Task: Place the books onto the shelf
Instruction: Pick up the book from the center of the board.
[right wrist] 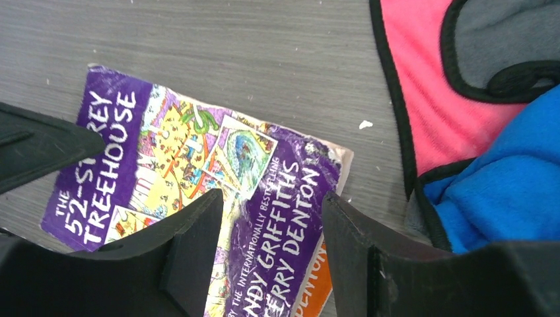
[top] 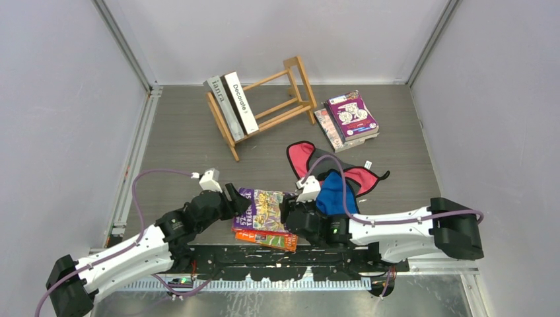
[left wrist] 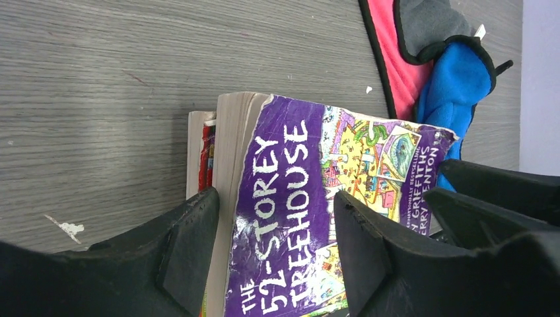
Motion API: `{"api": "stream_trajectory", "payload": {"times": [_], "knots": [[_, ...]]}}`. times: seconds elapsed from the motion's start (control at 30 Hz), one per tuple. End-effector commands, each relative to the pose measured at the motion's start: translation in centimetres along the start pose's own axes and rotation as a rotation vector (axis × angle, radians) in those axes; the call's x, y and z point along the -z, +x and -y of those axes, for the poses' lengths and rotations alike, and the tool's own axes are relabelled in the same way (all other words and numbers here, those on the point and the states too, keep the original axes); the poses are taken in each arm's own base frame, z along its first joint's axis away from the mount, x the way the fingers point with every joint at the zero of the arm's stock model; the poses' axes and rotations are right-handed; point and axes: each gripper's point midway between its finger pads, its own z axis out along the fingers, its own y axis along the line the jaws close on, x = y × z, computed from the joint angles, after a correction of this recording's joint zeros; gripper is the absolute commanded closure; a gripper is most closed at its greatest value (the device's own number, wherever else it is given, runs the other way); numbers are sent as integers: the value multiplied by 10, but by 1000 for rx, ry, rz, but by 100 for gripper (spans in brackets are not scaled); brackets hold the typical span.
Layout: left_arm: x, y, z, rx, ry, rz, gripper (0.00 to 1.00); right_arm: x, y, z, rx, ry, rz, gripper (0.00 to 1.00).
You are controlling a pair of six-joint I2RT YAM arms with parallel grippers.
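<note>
The left claw (left wrist: 272,210) has its black jaws apart, one finger beside the page edges and the other over the cover of a purple paperback, "The 52-Storey Treehouse" (left wrist: 290,198). The right claw (right wrist: 269,203) is spread too, poised over the author's name at the other end of the same book.

Only the left wrist view shows the thick block of pages and a thinner red-spined book (left wrist: 206,155) tucked under them. The right wrist and overhead views show an orange cover corner (right wrist: 315,290) poking out below.

From overhead both claws flank the purple paperback at the near edge of the grey wood-grain surface (top: 185,145), with red, blue and grey cloth pieces (top: 333,181) just beside the right one. Only that view takes in the light-wood slatted rack (top: 300,82), standing askew far back, with a big grey book (top: 220,99) and a white "Decorate" book (top: 242,102) leaning at its left end. A pile of small paperbacks (top: 350,117) lies right of it.
</note>
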Motion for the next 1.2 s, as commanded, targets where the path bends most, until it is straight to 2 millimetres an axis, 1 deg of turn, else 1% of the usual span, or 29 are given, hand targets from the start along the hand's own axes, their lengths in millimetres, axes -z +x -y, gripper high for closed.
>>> {"api": "stream_trajectory", "payload": {"times": [0.0,0.13,0.2,0.4,0.7,1.0,1.13,1.17], "knots": [[1,-9,18,12,76,27,36,-3,-6,-23,-86,-33,21,38],[0,-7,15,7,72,20,36,-1,-8,-17,-96,-4,40,38],[0,-7,14,7,71,17,36,2,-8,-8,-82,20,47,38],[-2,-6,13,11,74,12,36,11,-14,3,-84,43,65,38],[-4,-4,13,14,77,5,37,7,2,8,-81,62,45,38],[-5,-1,10,20,73,1,41,2,17,18,-106,79,48,37],[-6,1,10,24,74,-4,42,0,23,19,-116,69,43,36],[-6,1,10,25,75,-5,42,-1,22,15,-135,54,48,36]]}}
